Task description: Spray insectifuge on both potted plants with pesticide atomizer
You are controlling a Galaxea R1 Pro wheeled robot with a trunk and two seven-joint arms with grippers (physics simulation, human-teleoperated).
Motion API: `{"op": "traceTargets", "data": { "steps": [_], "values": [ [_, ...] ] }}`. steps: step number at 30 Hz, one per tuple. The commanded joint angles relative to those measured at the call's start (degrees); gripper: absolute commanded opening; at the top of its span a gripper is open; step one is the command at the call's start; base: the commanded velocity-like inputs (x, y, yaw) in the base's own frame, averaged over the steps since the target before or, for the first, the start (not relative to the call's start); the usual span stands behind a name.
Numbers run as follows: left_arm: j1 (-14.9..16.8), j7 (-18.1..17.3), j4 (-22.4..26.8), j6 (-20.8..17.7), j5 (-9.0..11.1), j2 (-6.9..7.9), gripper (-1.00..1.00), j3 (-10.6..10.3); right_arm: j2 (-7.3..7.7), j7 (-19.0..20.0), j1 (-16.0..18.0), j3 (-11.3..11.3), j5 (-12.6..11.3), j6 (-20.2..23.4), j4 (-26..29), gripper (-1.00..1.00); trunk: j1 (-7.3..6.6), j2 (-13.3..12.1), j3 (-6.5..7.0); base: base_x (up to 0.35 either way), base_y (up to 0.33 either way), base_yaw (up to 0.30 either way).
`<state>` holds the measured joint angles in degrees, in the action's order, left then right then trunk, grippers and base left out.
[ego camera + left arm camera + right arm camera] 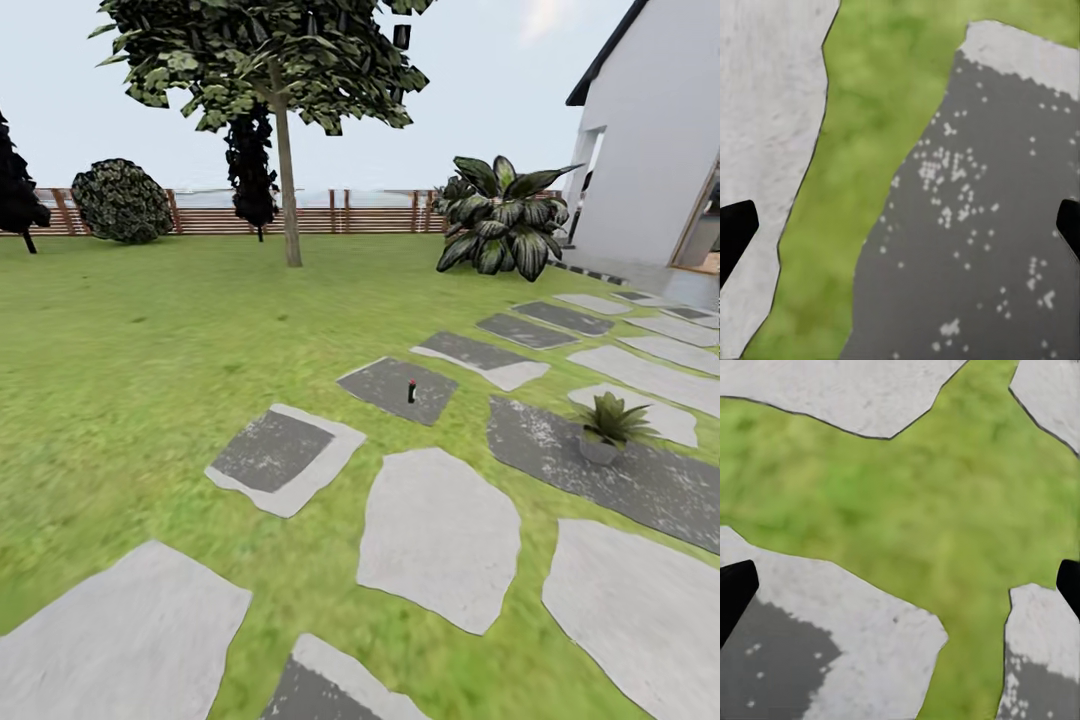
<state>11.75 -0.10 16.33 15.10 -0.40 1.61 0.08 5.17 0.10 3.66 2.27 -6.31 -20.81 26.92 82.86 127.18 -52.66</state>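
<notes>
Both grippers hanging spread, empty: left gripper (900, 225), right gripper (900, 585) facing paving, lawn. Pesticide atomizer (411, 391) standing upright on dark paving slab (396, 389), well ahead of grippers. Likely light, rigid, slick; gripping mid-body below spray head. One potted plant (606, 429) sitting farther right.

In the left wrist view, the left gripper (900, 232) shows as two black fingertips (735, 232), plain and matte, one poking in from each side edge over the grass and paving. Each tip is a blunt wedge with a slanted edge, with no marking, screw or cable visible. In the right wrist view, the right gripper (900, 592) looks the same: two flat black fingertips (735, 592) of the same wedge shape, unmarked.
</notes>
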Motion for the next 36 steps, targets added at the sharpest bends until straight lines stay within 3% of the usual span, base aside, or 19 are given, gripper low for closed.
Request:
{"op": "traceTargets", "data": {
  "steps": [1, 21, 36],
  "values": [
    [0.0, 0.0, 0.0, 0.2, 0.0, 0.0, 1.0, 0.0, 0.02, 0.0, 0.0, -0.1, -0.5, -0.2, 0.0, 1.0, 0.02, 0.0, -0.05, 0.339, 0.104, -0.106],
    [0.0, 0.0, -0.1, 0.2, 0.0, 0.01, 1.0, 0.0, 0.02, 0.0, 0.0, -0.1, -0.5, -0.2, 0.0, 1.0, 0.02, 0.0, -0.05, 0.339, 0.104, -0.198],
    [0.0, -0.1, -0.1, 0.2, 0.0, -0.02, 1.0, 0.0, 0.02, 0.0, 0.0, -0.2, -0.5, -0.2, 0.0, 1.0, 0.02, 0.0, -0.05, 0.339, 0.104, -0.006]
  ]
}}
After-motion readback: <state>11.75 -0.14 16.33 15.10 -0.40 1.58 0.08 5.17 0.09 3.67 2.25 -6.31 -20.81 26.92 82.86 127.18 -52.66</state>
